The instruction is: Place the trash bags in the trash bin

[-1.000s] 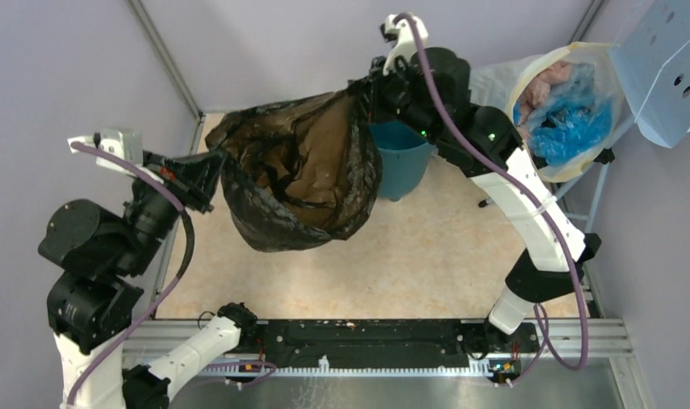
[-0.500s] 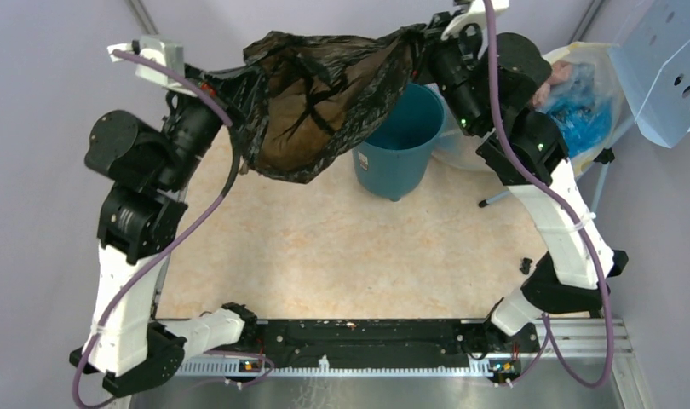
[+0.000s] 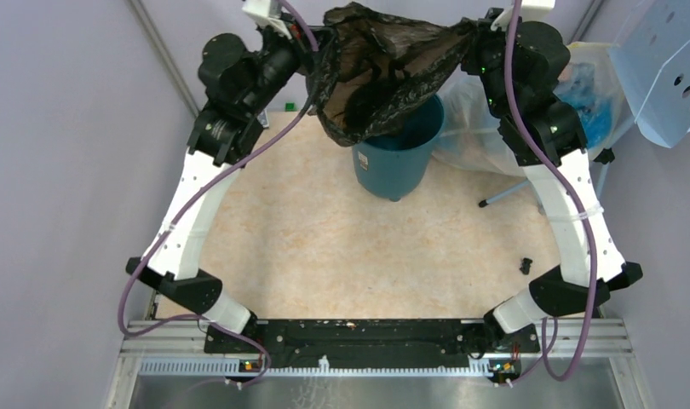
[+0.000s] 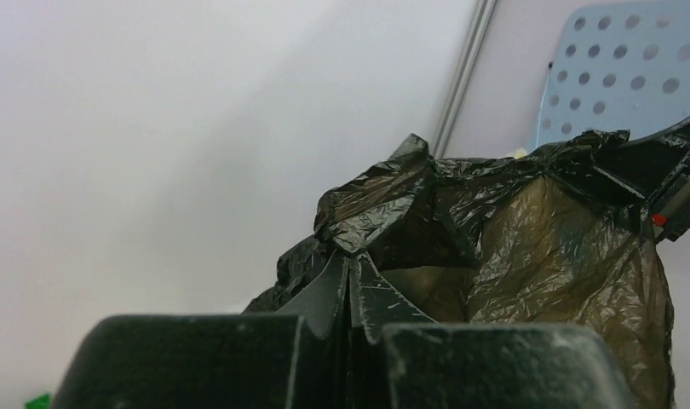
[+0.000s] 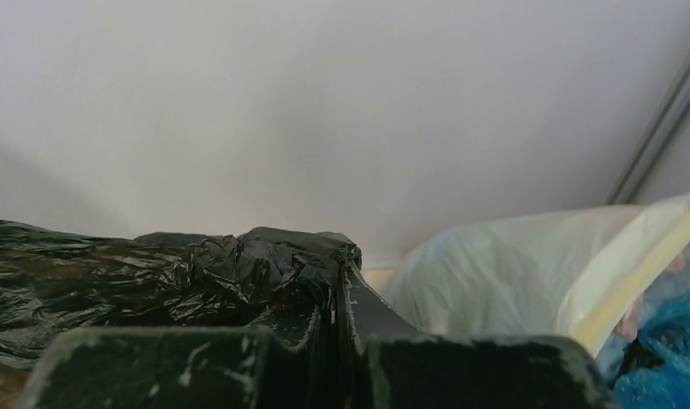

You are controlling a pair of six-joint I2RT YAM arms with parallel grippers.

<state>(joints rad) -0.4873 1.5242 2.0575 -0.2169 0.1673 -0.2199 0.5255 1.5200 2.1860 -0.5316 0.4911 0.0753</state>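
Note:
The black crinkled trash bag [image 3: 384,72] hangs stretched between both grippers at the back of the table, its lower end dipping over the near-left rim of the teal trash bin [image 3: 401,158]. My left gripper [image 3: 318,38] is shut on the bag's left edge, the film [image 4: 529,247] bunched past its tips [image 4: 350,264]. On the opposite side, my right gripper [image 3: 468,32] is shut on the right edge, with black plastic [image 5: 154,273] gathered at its tips [image 5: 335,274]. The bin's left part is hidden behind the bag.
A large translucent whitish sack [image 3: 572,89] with blue and pink contents stands right of the bin, also seen in the right wrist view [image 5: 529,273]. A perforated blue panel [image 3: 665,68] is at the far right. A small dark piece [image 3: 526,265] lies on the beige tabletop [image 3: 367,256].
Both arms have carried the bag up and to the right, from left of the bin to above it. The left arm swung far toward the back; the bag's bottom now overlaps the bin's mouth.

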